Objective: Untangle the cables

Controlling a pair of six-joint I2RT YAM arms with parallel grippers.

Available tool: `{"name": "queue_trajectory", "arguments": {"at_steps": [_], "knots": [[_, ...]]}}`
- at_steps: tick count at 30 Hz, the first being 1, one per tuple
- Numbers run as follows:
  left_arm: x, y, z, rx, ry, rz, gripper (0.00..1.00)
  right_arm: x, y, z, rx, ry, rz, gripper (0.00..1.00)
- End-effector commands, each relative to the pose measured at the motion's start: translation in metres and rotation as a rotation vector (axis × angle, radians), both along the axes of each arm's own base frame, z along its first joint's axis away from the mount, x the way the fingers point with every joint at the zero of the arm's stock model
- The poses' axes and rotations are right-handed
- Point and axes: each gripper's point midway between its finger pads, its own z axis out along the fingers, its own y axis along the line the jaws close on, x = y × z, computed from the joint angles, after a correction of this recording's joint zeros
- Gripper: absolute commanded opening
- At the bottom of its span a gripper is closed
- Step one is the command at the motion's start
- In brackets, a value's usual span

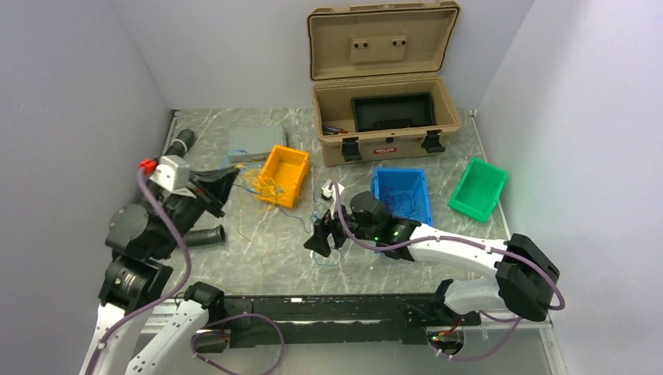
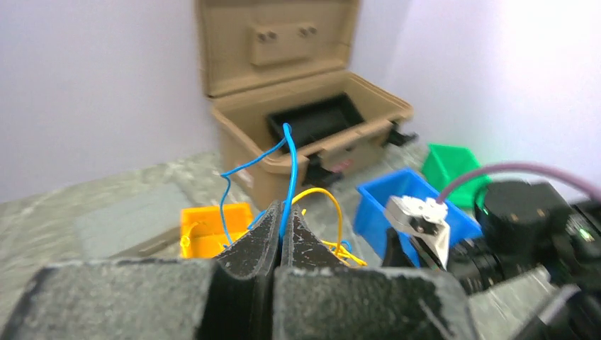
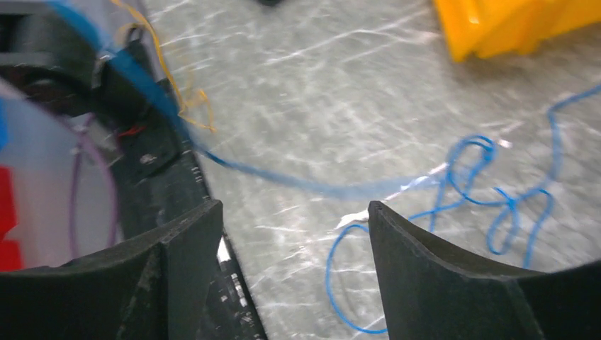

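The cables are thin yellow and blue wires. A yellow bunch (image 1: 262, 186) hangs by the orange bin (image 1: 285, 173), and blue strands (image 1: 309, 220) trail across the table towards my right gripper. My left gripper (image 1: 229, 180) is raised beside the orange bin. In the left wrist view it (image 2: 281, 225) is shut on a blue wire (image 2: 289, 163), with a yellow loop (image 2: 333, 205) behind it. My right gripper (image 1: 320, 238) is open and empty, low over the table. In the right wrist view it (image 3: 294, 212) has blue wire loops (image 3: 489, 188) on the table beyond its right finger.
An open tan case (image 1: 383, 117) stands at the back. A blue bin (image 1: 403, 194) holding dark wires and a green bin (image 1: 477, 187) sit to the right. A grey box (image 1: 254, 143) lies behind the orange bin. A black corrugated hose (image 1: 205, 236) lies at the left.
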Motion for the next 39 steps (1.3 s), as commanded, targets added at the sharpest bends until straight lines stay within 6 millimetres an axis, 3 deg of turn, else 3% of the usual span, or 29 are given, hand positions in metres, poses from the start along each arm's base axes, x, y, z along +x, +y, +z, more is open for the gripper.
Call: {"name": "queue_trajectory", "arguments": {"at_steps": [1,3,6,9,13,20,25,27,28,30,32,35,39], "knots": [[0.006,0.071,0.027,-0.042,-0.035,0.385,0.0,0.043,-0.015,-0.001,-0.041,-0.075,-0.251,0.85],[0.005,0.095,0.026,-0.047,-0.024,0.506,0.0,0.054,-0.026,-0.007,-0.07,-0.072,-0.343,0.95],[0.004,0.115,0.018,-0.041,-0.015,0.612,0.0,0.068,-0.04,-0.021,-0.144,-0.034,-0.476,0.99],[0.005,0.113,0.01,-0.025,-0.007,0.605,0.0,0.072,-0.046,-0.043,-0.252,0.032,-0.538,1.0],[0.007,0.11,0.001,-0.015,0.007,0.594,0.0,0.07,-0.039,-0.072,-0.362,0.093,-0.524,1.0],[0.004,0.116,0.0,0.019,-0.001,0.615,0.0,0.082,-0.044,-0.116,-0.585,0.11,-0.576,1.0],[0.003,0.118,-0.005,0.035,0.005,0.622,0.0,0.083,-0.04,-0.129,-0.652,0.098,-0.568,0.9],[0.002,0.118,-0.007,0.037,0.004,0.625,0.0,0.083,-0.04,-0.134,-0.688,0.084,-0.567,0.76],[0.002,0.119,-0.007,0.039,0.003,0.625,0.0,0.083,-0.041,-0.136,-0.706,0.077,-0.571,0.64],[0.001,0.119,-0.008,0.045,0.002,0.626,0.0,0.084,-0.044,-0.133,-0.72,0.058,-0.589,0.19],[0.0,0.119,-0.009,0.051,0.004,0.624,0.0,0.087,-0.04,-0.119,-0.667,0.041,-0.595,0.0],[-0.001,0.118,-0.011,0.061,0.006,0.614,0.0,0.096,-0.027,-0.077,-0.537,-0.002,-0.602,0.0],[-0.004,0.116,-0.012,0.068,0.019,0.595,0.0,0.117,-0.002,-0.002,-0.39,-0.083,-0.594,0.0]]}}
